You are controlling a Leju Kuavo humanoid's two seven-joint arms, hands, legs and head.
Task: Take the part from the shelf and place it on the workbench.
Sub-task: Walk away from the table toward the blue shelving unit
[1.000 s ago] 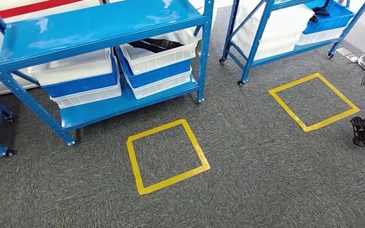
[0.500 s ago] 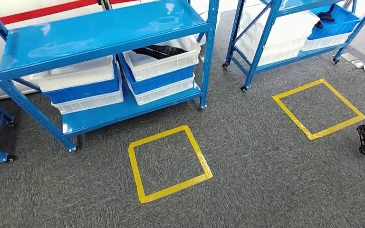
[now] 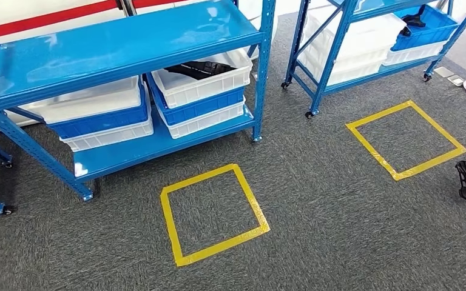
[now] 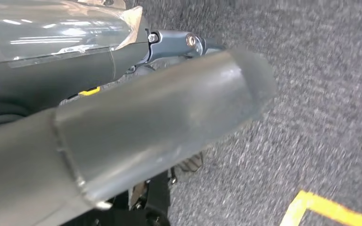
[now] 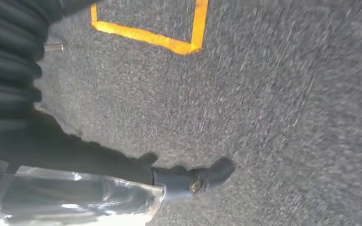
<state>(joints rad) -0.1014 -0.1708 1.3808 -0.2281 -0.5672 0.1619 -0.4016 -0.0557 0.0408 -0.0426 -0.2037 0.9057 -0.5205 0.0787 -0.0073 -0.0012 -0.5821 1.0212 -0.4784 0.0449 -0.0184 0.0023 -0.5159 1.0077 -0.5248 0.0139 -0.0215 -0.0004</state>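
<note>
Shifted by my walking, the view nears the shelf (image 3: 121, 42) cradling the part (image 3: 199, 68); my left hand (image 4: 136, 122) and right hand (image 5: 179, 178) hang for balance, and I cannot tell their grip.

Blue shelf (image 3: 127, 148) w/ stacked bins (image 3: 201, 91) on grey carpet (image 3: 315, 206).

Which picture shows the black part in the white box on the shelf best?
The head view: the black part lies in the top white bin on the blue shelf, seen from above. The two wrist views point at grey carpet and yellow tape instead, not the part.
</note>
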